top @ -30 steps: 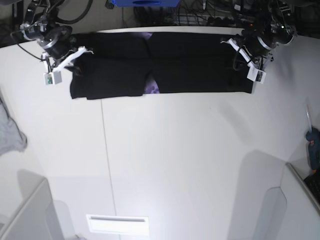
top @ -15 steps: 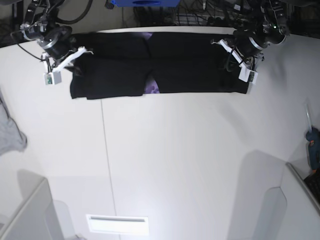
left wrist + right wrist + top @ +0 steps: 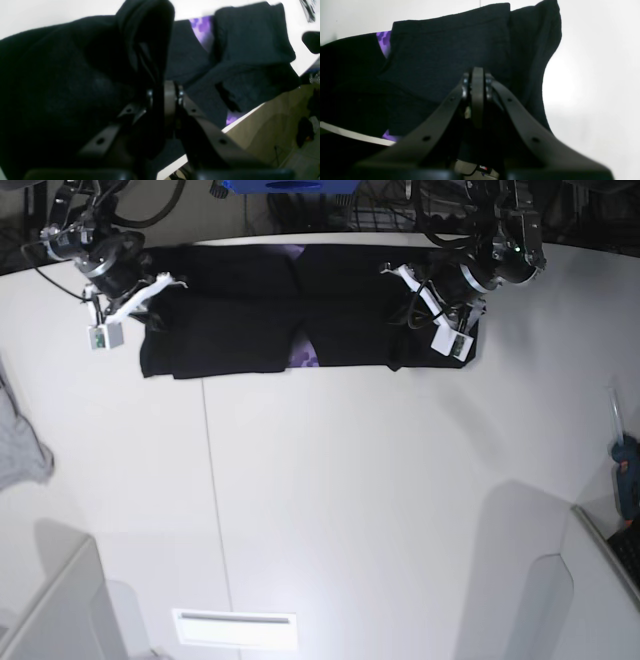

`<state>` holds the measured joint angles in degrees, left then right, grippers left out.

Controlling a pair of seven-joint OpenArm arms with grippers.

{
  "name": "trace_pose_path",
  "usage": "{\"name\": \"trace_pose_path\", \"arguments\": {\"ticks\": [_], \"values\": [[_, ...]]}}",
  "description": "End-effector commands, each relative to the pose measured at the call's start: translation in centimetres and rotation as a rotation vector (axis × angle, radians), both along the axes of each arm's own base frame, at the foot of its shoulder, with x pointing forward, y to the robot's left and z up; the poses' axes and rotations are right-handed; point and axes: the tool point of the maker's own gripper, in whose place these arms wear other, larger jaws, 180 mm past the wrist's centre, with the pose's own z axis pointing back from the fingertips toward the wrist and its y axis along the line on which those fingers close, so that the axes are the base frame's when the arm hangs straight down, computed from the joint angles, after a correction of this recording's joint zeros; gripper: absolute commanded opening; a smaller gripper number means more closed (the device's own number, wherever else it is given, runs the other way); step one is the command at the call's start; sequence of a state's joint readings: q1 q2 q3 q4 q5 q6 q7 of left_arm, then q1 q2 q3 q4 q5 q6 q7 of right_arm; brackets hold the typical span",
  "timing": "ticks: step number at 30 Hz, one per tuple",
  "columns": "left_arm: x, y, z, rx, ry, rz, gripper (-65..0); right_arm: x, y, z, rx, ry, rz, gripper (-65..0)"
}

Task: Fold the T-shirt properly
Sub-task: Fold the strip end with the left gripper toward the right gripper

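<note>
The black T-shirt (image 3: pixel 250 320) lies as a long folded strip across the far side of the white table (image 3: pixel 350 500), with a bit of purple print (image 3: pixel 305 357) showing at its middle. My left gripper (image 3: pixel 428 308) is shut on the T-shirt's right end and holds it lifted over the strip. In the left wrist view the gripper (image 3: pixel 163 100) pinches a raised bunch of black cloth (image 3: pixel 145 40). My right gripper (image 3: pixel 152 302) is at the strip's left end. In the right wrist view it (image 3: pixel 476 82) is shut, with black cloth (image 3: pixel 450 55) under and around the fingers.
A light grey cloth (image 3: pixel 20 445) hangs at the table's left edge. A blue object (image 3: pixel 628 480) sits at the right edge. A white slot (image 3: pixel 235 628) is near the front. Cables and a blue box (image 3: pixel 290 185) lie behind the table's far edge.
My left gripper has moved leftward in the base view with the shirt's right end, so the strip looks shorter. The right arm has not moved.
</note>
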<state>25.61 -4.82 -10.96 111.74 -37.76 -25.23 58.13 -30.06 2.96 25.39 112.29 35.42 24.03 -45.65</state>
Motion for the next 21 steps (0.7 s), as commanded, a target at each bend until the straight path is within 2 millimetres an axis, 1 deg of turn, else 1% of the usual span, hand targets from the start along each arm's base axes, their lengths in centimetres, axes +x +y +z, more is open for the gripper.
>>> {"name": "trace_pose_path", "arguments": {"ticks": [1, 5, 12, 17, 21], "values": [[0.71, -0.88, 1.01, -0.035, -0.038, -0.010, -65.0, 0.44, -0.25, 0.79, -0.002, -0.035, -0.002, -65.0], [0.71, -1.59, 1.06, -0.046, -0.034, -0.021, -65.0, 0.50, -0.25, 0.82, -0.002, -0.036, -0.002, -65.0], [0.87, -1.76, 1.07, -0.056, -0.027, -0.002, -65.0, 0.61, -0.27, 0.87, -0.002, -0.039, -0.004, -65.0], [0.09, -1.77, 0.50, -0.038, 0.020, -0.026, -65.0, 0.67, -0.27, 0.90, -0.002, -0.040, -0.004, -65.0], [0.48, -1.78, 0.68, -0.037, 0.011, -0.029, -65.0, 0.93, -0.26, 1.03, -0.002, -0.047, -0.003, -65.0]]}}
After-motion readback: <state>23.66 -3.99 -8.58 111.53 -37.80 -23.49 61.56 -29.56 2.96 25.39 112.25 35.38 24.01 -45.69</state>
